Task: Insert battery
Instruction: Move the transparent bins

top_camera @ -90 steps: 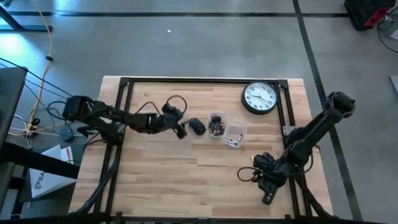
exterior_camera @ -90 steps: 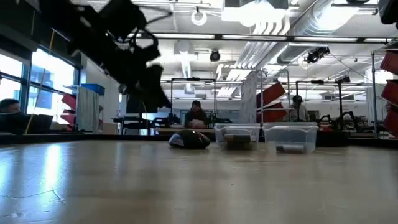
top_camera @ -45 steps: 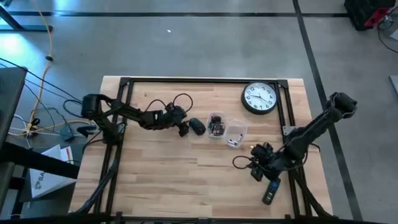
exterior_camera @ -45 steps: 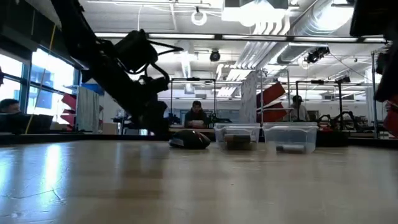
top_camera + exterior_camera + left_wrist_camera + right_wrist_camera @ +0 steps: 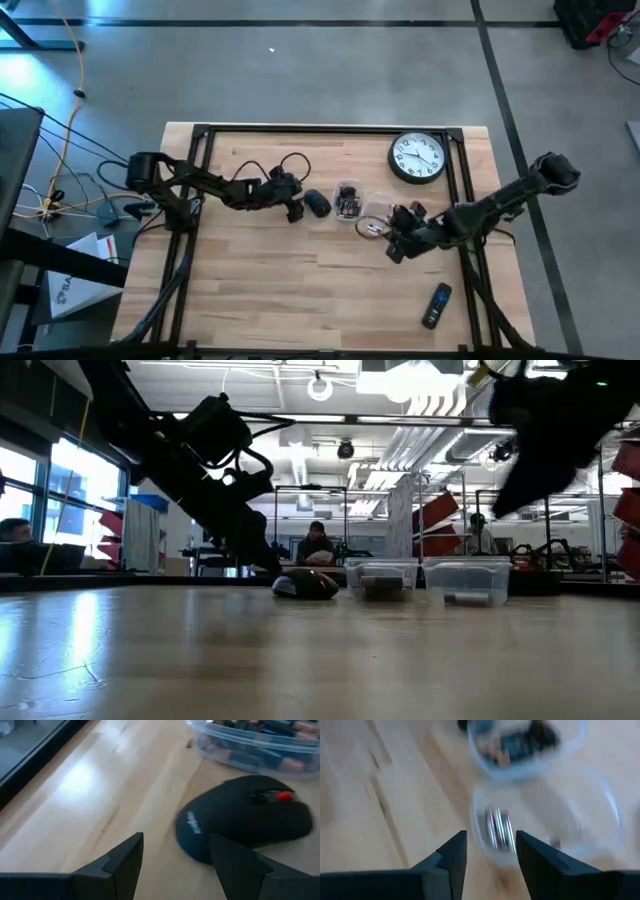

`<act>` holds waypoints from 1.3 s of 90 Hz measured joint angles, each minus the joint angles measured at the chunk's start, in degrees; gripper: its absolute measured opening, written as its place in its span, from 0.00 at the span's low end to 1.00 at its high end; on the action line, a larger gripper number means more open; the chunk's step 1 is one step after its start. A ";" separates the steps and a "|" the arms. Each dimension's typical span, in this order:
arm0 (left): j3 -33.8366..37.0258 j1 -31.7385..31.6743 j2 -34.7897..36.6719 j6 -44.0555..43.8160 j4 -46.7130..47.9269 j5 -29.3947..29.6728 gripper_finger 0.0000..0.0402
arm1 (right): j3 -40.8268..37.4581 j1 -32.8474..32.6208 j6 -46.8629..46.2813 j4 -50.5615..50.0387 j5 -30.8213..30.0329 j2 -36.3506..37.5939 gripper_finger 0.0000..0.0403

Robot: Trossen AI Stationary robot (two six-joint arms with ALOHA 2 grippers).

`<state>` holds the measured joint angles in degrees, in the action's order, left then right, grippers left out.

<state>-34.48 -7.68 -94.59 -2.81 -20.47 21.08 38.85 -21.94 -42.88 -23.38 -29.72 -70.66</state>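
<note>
A black computer mouse [image 5: 318, 203] lies on the table, its red wheel showing in the left wrist view [image 5: 245, 820]. To its right stand two clear tubs: one [image 5: 347, 200] with dark batteries, one [image 5: 378, 215] with silvery batteries [image 5: 497, 827]. My left gripper [image 5: 294, 208] is open just left of the mouse [image 5: 175, 840], touching nothing. My right gripper [image 5: 390, 240] is open [image 5: 490, 837], raised above the table and pointing at the tub of silvery batteries. A black remote [image 5: 435, 305] lies near the front right edge.
A round wall clock [image 5: 417, 158] lies at the far right of the table. A black frame [image 5: 200, 180] runs along the table's sides. Bare wood fills the middle and near part. People sit in the room beyond the table.
My right gripper has gone from over the remote toward the table's far edge and left, rising to the battery tubs; the remote stays on the table. My left gripper has moved right and down toward the mouse.
</note>
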 joint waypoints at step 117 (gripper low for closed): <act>0.00 23.34 44.29 -6.07 27.18 14.68 0.51 | 44.03 31.42 38.84 -7.33 19.12 -41.96 0.34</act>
<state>-34.48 15.66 -50.29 -8.87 6.71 35.76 82.88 9.48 -4.04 -30.71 -10.60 -112.62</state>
